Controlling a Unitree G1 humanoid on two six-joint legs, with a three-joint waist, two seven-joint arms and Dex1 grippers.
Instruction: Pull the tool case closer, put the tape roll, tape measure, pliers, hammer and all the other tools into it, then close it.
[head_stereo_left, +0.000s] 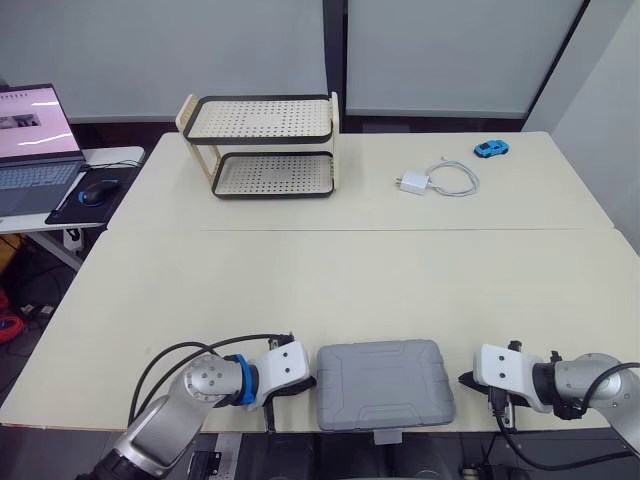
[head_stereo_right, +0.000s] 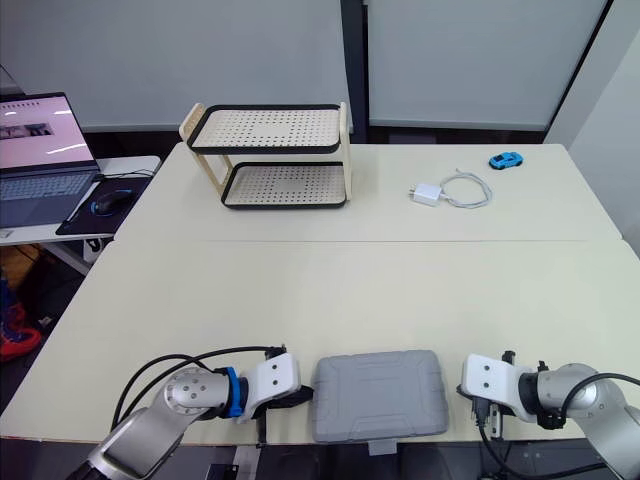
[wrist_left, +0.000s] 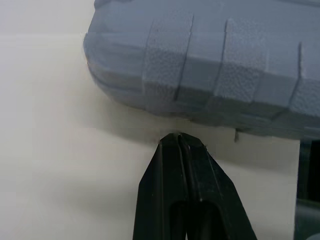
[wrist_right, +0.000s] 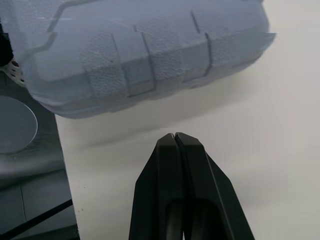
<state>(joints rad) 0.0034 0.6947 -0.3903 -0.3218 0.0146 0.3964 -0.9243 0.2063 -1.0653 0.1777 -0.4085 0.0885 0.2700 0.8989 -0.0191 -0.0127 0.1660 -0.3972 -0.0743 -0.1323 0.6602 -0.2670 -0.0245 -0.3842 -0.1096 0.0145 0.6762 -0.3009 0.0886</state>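
Observation:
A grey tool case (head_stereo_left: 385, 384) lies shut at the table's near edge, midway between my arms, its latch hanging over the edge. My left gripper (head_stereo_left: 303, 383) is shut with nothing in it, its tips just beside the case's left side (wrist_left: 200, 75). My right gripper (head_stereo_left: 466, 381) is shut and empty too, a short way off the case's right side (wrist_right: 145, 55). In both wrist views the black fingers (wrist_left: 182, 165) (wrist_right: 175, 160) press together and point at the case wall.
A two-tier perforated rack (head_stereo_left: 268, 146) stands at the far left of the table. A white charger with its cable (head_stereo_left: 440, 180) and a small blue toy car (head_stereo_left: 491, 149) lie at the far right. A laptop (head_stereo_left: 35, 135) and mouse (head_stereo_left: 98, 190) sit on a side desk to the left.

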